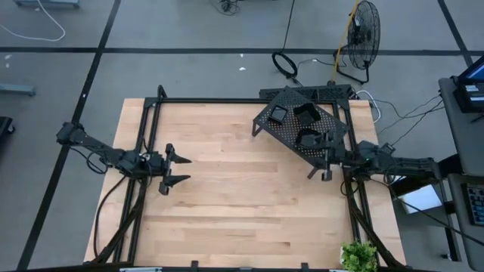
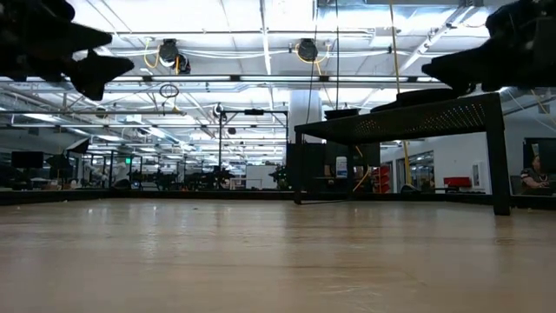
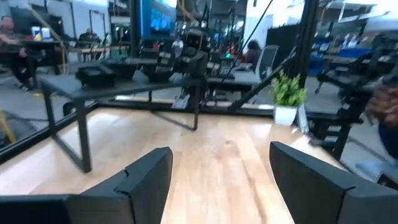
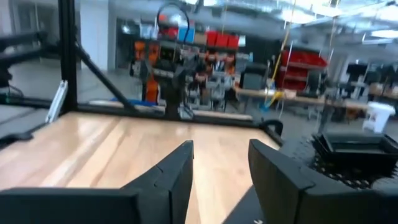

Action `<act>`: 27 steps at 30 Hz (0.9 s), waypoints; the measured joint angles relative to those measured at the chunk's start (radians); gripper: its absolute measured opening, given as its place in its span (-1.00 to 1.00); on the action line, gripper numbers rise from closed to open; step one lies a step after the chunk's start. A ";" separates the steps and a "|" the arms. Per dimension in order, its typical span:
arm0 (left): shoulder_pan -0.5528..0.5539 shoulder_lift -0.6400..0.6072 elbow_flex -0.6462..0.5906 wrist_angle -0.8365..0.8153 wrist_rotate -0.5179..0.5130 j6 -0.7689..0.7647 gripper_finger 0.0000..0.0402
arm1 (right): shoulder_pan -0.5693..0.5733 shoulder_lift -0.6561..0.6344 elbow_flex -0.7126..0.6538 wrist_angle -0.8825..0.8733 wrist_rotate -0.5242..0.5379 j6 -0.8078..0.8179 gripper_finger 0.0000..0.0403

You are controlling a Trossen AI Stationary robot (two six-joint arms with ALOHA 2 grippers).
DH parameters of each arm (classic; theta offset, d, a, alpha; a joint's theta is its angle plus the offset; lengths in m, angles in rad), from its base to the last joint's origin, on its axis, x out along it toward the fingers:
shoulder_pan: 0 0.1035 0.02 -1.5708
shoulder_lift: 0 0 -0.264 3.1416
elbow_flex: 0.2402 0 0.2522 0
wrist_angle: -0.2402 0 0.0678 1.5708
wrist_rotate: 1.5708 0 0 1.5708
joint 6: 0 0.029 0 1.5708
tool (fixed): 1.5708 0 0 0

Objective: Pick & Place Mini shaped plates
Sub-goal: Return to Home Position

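Several glossy black mini shaped plates [image 1: 306, 115] rest on top of a black perforated rack [image 1: 291, 134] at the table's far right. In the low view these plates [image 2: 408, 96] show above the rack's top, and in the right wrist view a stack of them [image 4: 357, 146] sits on the mesh. My right gripper [image 1: 330, 158] hovers open [image 4: 221, 168] beside the rack's near right corner, holding nothing. My left gripper [image 1: 181, 169] hangs open [image 3: 221, 180] above the table's left part, far from the rack and pointing toward it.
The rack stands on thin legs [image 2: 498, 156] with open space under it. A black frame [image 1: 227, 100] runs round the table edge. A small potted plant [image 1: 358, 255] stands at the near right corner. Bare wood [image 1: 242, 196] lies between the two arms.
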 joint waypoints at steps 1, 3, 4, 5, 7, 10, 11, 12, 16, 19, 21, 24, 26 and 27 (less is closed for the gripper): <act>0.000 0.000 0.000 -0.016 -0.006 -0.003 0.37 | 0.000 0.000 -0.027 0.047 -0.003 0.002 -0.29; 0.000 0.001 0.000 -0.032 -0.010 -0.004 0.37 | 0.000 -0.006 -0.057 0.124 -0.002 0.029 -0.29; 0.000 0.001 0.000 -0.032 -0.010 -0.005 0.37 | 0.000 -0.009 -0.068 0.135 -0.003 0.035 -0.28; 0.000 0.000 0.000 -0.030 -0.011 -0.006 0.37 | 0.000 -0.010 -0.079 0.131 -0.002 0.035 -0.28; 0.000 0.001 0.000 -0.026 -0.012 -0.004 0.35 | 0.000 -0.001 -0.098 0.096 0.002 0.041 -0.28; 0.000 0.000 0.000 -0.026 -0.013 -0.004 0.32 | 0.000 0.003 -0.097 0.015 -0.001 0.105 -0.29; 0.000 0.000 0.000 -0.027 -0.013 -0.005 0.31 | 0.000 0.008 -0.097 -0.006 0.001 0.140 -0.29; 0.000 0.000 0.000 -0.028 -0.013 -0.006 0.30 | 0.000 0.010 -0.097 -0.012 0.001 0.170 -0.29; 0.000 0.000 0.000 -0.027 -0.013 -0.006 0.26 | 0.000 0.018 -0.098 -0.006 0.001 0.211 -0.29; 0.000 0.000 0.000 -0.027 -0.013 -0.006 0.25 | 0.000 0.019 -0.099 0.009 0.001 0.207 -0.28; 0.000 0.000 0.000 -0.027 -0.013 -0.006 0.26 | 0.000 0.020 -0.099 0.031 0.001 0.206 -0.28; 0.000 0.000 0.000 -0.027 -0.012 -0.006 0.29 | 0.000 0.020 -0.100 0.031 0.001 0.204 -0.29; 0.000 0.000 0.000 -0.027 -0.012 -0.006 0.32 | 0.000 0.020 -0.100 0.030 0.001 0.204 -0.29; 0.000 0.000 0.000 -0.027 -0.013 -0.006 0.33 | 0.000 0.020 -0.100 0.030 0.001 0.204 -0.29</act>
